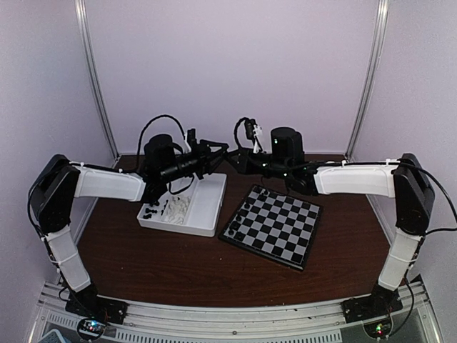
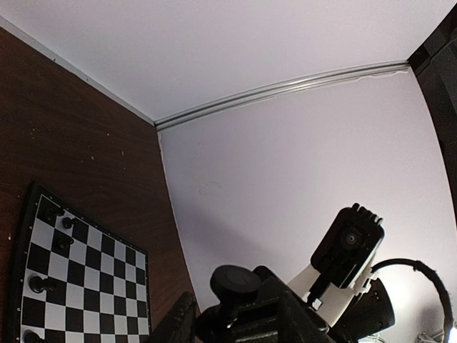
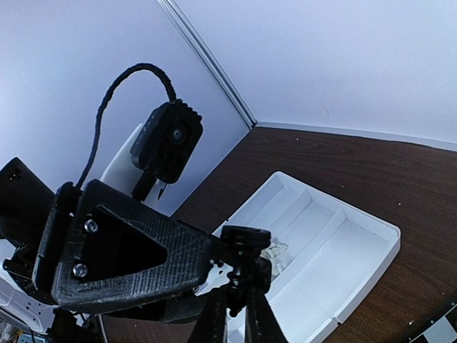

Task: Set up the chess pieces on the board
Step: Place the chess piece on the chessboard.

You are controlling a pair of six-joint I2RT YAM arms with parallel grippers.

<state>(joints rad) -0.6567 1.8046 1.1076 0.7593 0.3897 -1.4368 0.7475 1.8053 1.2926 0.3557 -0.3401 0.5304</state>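
Aloft, black chessman (image 3: 246, 240) between right jaws.

Chequered board (image 1: 275, 227), white tray (image 1: 206, 209), seemingly black pieces (image 2: 41, 284)

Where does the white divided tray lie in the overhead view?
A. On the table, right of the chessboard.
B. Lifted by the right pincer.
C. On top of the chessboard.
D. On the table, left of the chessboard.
D: the tray rests on the brown table beside the left edge of the board, not on it.
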